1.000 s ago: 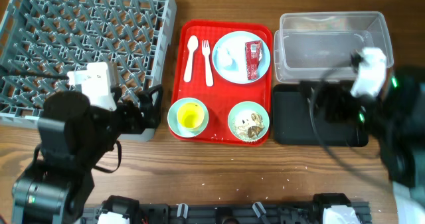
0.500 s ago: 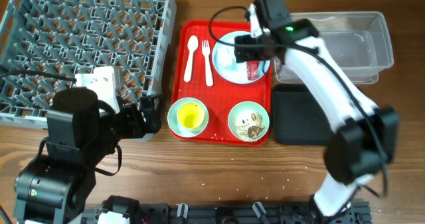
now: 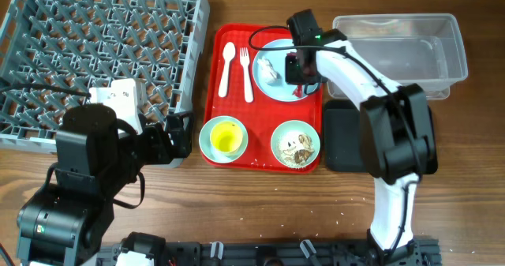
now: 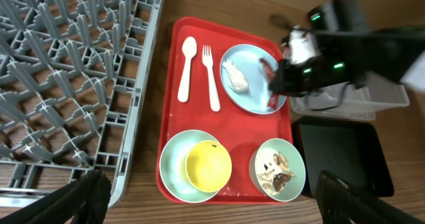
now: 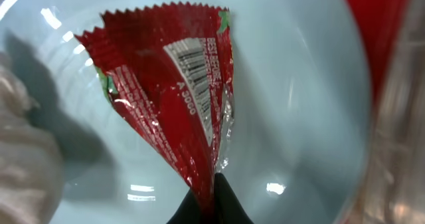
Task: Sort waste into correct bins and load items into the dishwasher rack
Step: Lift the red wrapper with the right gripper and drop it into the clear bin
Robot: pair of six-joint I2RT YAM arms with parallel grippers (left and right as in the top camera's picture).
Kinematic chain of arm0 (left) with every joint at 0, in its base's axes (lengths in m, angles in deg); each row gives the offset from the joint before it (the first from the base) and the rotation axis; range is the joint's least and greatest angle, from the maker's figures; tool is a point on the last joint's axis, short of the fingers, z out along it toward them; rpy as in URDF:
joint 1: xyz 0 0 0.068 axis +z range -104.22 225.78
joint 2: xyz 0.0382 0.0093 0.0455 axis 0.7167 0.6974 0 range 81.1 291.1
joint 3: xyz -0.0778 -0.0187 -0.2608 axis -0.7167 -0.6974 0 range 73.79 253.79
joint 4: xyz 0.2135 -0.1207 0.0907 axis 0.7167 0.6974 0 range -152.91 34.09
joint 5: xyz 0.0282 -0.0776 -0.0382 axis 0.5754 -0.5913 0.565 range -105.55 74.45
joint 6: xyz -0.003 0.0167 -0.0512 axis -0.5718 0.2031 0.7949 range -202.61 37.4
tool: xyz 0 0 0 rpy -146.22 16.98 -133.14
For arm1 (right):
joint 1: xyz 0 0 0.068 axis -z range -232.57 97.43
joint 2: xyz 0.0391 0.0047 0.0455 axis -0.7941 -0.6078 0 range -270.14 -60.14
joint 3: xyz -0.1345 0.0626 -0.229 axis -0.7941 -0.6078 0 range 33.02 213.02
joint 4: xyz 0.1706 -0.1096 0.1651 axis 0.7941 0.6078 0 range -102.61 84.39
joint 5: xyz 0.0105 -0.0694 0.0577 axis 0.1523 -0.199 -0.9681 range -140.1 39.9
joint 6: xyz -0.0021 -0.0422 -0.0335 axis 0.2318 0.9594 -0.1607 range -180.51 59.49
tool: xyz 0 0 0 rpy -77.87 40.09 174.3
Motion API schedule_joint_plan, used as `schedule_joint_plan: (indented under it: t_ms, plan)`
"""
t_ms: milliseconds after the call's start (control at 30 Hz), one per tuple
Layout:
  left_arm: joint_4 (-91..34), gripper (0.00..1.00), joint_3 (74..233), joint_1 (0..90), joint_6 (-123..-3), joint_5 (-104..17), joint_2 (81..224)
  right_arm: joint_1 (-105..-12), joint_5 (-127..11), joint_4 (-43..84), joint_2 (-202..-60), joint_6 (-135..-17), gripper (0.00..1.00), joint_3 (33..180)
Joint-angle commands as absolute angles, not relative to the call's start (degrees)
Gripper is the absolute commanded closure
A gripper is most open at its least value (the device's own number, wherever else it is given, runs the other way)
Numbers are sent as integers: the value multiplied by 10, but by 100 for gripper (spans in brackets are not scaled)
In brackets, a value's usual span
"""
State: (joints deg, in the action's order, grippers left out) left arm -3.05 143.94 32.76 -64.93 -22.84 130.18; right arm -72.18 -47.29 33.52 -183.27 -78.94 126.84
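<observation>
My right gripper (image 3: 298, 67) is down over the pale blue plate (image 3: 276, 91) on the red tray. In its wrist view the gripper (image 5: 211, 199) is shut, pinching the bottom end of the red sachet wrapper (image 5: 174, 84). White crumpled paper (image 3: 268, 70) lies on the same plate. My left gripper (image 3: 180, 132) hangs open by the dishwasher rack (image 3: 95, 45), with nothing between its fingers (image 4: 86, 199). A white spoon (image 3: 227, 67) and fork (image 3: 247, 75) lie on the tray. A yellow cup (image 3: 226, 136) sits in one bowl (image 3: 207, 140). Food scraps (image 3: 300, 146) fill the other bowl (image 3: 278, 144).
The clear tub (image 3: 394, 49) stands right of the red tray (image 3: 264, 112), with the black tray (image 3: 347, 140) just in front of it. The right arm reaches across the tub's left edge. The rack takes up the far left of the wooden table.
My right arm swung in from the right side onto the plate, and its jaws closed on the red wrapper. The left arm has barely moved.
</observation>
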Motion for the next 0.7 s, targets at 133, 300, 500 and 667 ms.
schedule_joint_plan:
  t_ms: [133, 300, 500, 667]
  plan:
    - [-32, 0, 1450, 329, -658, -225, 1299, -616, -408, 355, -1613, -770, 96, 1271]
    - [-32, 0, 1450, 329, -658, -225, 1299, -568, -459, 322, -1679, -649, 38, 1250]
    - [-32, 0, 1450, 329, -659, -225, 1299, -599, -604, 327, -1630, -699, 25, 1260]
    - [-32, 0, 1450, 329, -659, -225, 1299, -749, -596, 287, -1675, -766, 34, 1248]
